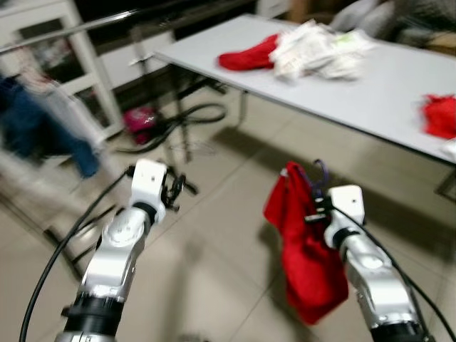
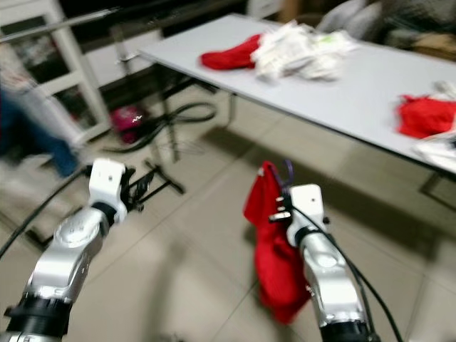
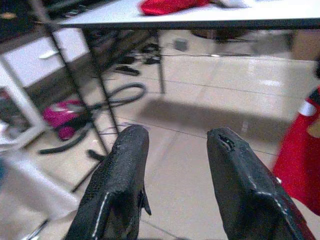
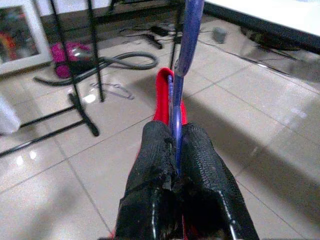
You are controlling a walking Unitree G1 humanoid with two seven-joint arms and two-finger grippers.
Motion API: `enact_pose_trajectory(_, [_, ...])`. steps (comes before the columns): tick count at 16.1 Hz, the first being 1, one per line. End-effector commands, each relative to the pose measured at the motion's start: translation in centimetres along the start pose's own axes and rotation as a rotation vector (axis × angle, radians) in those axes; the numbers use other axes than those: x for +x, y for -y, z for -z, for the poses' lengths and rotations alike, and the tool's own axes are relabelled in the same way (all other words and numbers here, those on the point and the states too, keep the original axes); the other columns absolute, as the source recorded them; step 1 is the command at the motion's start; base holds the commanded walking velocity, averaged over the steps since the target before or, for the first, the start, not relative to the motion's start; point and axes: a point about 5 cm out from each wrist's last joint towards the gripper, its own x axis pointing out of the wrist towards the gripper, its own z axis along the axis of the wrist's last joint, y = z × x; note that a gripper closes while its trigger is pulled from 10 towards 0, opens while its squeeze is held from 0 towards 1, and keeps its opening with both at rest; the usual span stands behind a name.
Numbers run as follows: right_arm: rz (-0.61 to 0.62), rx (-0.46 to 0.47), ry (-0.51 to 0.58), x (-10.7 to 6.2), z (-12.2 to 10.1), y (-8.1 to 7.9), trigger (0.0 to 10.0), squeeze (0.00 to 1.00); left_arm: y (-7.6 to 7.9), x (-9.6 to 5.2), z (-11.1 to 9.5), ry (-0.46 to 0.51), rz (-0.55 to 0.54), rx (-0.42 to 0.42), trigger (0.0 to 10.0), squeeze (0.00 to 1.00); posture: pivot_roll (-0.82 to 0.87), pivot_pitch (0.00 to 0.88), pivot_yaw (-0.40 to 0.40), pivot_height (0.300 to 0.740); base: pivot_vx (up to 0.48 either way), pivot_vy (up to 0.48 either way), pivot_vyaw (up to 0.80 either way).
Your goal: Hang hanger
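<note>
Right gripper pinching the purple hanger with red garment above tiled floor, near white table; left gripper spread, holding nothing

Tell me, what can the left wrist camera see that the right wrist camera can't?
The left wrist view alone shows the left gripper, its fingers apart with nothing between them, and a red cloth on the table. The right wrist view alone shows the right gripper clamped on a purple hanger carrying a red garment. Both show the tiled floor, a hose and a pink object.
</note>
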Motion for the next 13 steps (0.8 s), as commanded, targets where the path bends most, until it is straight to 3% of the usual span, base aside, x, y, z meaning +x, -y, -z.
enact_pose_trajectory(1, [-0.019, 0.001, 0.042, 0.33, -0.95, -0.63, 10.0, 0.0, -0.69, -0.26, 0.6, -0.029, -0.032, 0.011, 10.0, 0.0, 0.0, 0.0, 0.048, 0.74, 0.0, -0.48, 0.8])
enact_pose_trajectory(9, [-0.052, -0.019, 0.053, 1.01, -1.54, -0.86, 10.0, 0.0, -0.75, -0.38, 0.82, -0.029, -0.065, -0.023, 10.0, 0.0, 0.01, 0.0, 0.022, 0.74, 0.0, -0.48, 0.8])
enact_pose_trajectory(11, [-0.069, -0.021, 0.054, 1.02, -1.53, -1.09, 10.0, 0.0, -0.68, -0.44, 1.09, -0.041, -0.054, -0.079, 10.0, 0.0, 0.01, 0.0, 0.018, 0.74, 0.0, 0.24, 0.8])
enact_pose_trajectory(13, [-0.087, -0.021, 0.054, 1.03, -1.45, -1.39, 10.0, 0.0, -0.79, -0.47, 1.03, -0.035, -0.061, -0.053, 10.0, 0.0, 0.01, 0.0, 0.018, 0.74, 0.0, 0.48, 0.8])
